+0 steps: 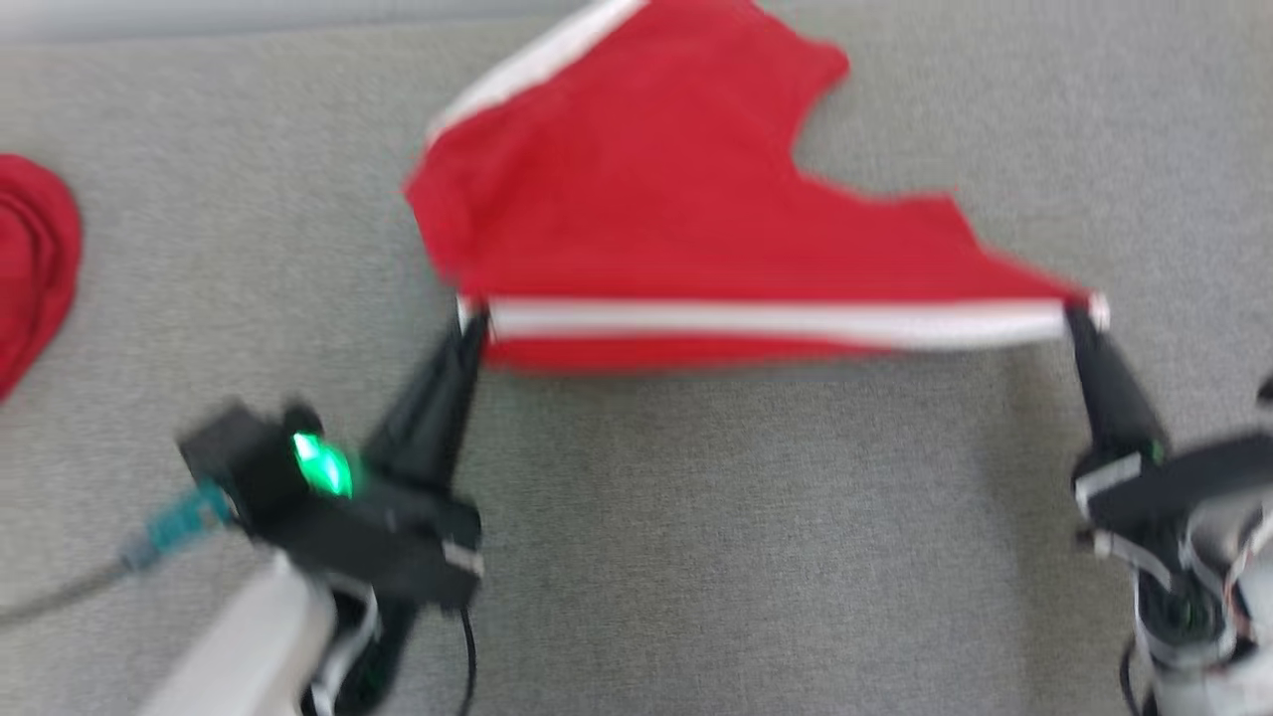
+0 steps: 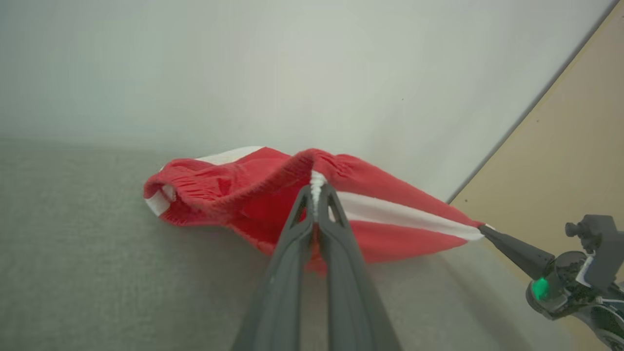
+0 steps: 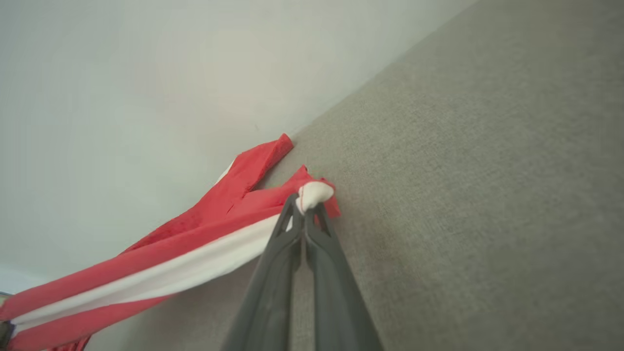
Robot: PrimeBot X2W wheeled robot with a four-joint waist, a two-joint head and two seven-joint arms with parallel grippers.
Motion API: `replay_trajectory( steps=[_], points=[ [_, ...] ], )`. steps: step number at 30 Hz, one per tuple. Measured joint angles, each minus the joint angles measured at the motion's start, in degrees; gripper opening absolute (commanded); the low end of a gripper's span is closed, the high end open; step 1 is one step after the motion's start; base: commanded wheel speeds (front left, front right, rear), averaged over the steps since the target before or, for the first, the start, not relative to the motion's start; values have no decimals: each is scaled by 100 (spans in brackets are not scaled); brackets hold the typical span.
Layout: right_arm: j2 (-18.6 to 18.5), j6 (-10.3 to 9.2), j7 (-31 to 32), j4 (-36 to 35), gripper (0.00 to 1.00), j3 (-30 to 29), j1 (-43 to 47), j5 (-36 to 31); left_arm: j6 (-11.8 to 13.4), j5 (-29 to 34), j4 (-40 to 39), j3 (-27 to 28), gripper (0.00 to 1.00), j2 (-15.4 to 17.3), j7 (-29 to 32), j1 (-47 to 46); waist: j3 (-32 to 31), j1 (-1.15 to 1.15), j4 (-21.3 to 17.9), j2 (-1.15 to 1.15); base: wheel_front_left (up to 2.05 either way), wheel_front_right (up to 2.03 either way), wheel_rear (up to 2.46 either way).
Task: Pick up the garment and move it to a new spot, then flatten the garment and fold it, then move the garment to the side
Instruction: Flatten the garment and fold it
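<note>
The red garment (image 1: 646, 189), trimmed with a white stripe, is held stretched between both claws above the grey surface (image 1: 746, 557), with its far part trailing toward the white wall (image 2: 292, 73). One end of the striped edge is pinched in the closed left claw (image 1: 475, 320), the other end in the closed right claw (image 1: 1079, 316). A second red cloth (image 1: 30, 259) is seen well apart, at the left.

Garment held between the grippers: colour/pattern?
Red garment with a white stripe along the stretched edge; clearest in the head view.
</note>
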Motion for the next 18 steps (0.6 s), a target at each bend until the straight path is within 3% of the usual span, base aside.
replay_trajectory(
  steps=[9, 18],
  points=[
    [330, 1, 466, -566, 0, -441, 1818, -300, -207, 514, 107, 483, 0, -512, -1, 1799, -528, 0, 94, 0, 0, 0, 0],
    [816, 1, 1039, -1043, 0, -650, 3095, -380, -255, 1277, 169, 828, 0, -631, -1, 2904, -946, 1, 108, 0, 0, 0, 0]
  ],
)
